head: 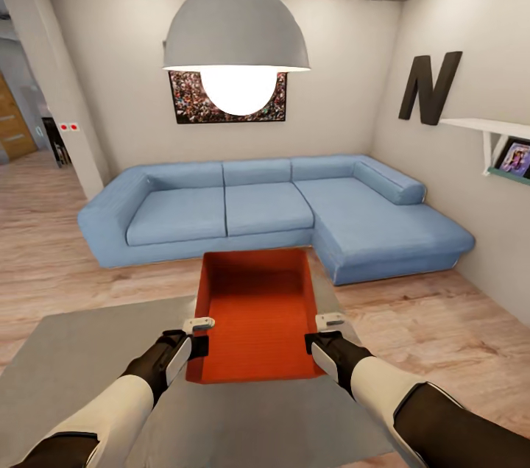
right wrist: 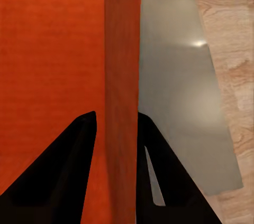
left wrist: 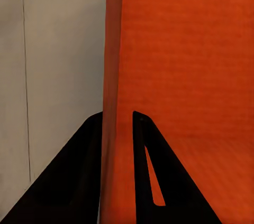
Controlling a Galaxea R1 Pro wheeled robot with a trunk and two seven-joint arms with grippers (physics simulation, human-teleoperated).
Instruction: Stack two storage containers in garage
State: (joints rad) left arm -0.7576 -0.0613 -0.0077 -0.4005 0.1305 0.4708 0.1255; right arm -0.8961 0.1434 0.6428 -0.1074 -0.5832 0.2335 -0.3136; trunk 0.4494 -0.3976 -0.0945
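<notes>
I am in the living room, facing the blue sofa [head: 265, 207]. An orange-red open-topped storage container [head: 254, 310] is held level in front of me, over the low grey table [head: 81, 357]. My left gripper [head: 197, 335] is shut on its left wall, and in the left wrist view the black fingers [left wrist: 145, 171] straddle that wall [left wrist: 114, 76]. My right gripper [head: 324, 332] is shut on the right wall, with one finger [right wrist: 69, 171] inside and the other outside the wall [right wrist: 121, 76]. The garage and its floor are out of view.
A large grey pendant lamp [head: 235, 34] hangs close ahead at head height. Light wood-plank flooring [head: 434, 328] runs around the table. A white wall shelf [head: 489, 128] sticks out at the right. An opening [head: 22, 122] leads out at the far left.
</notes>
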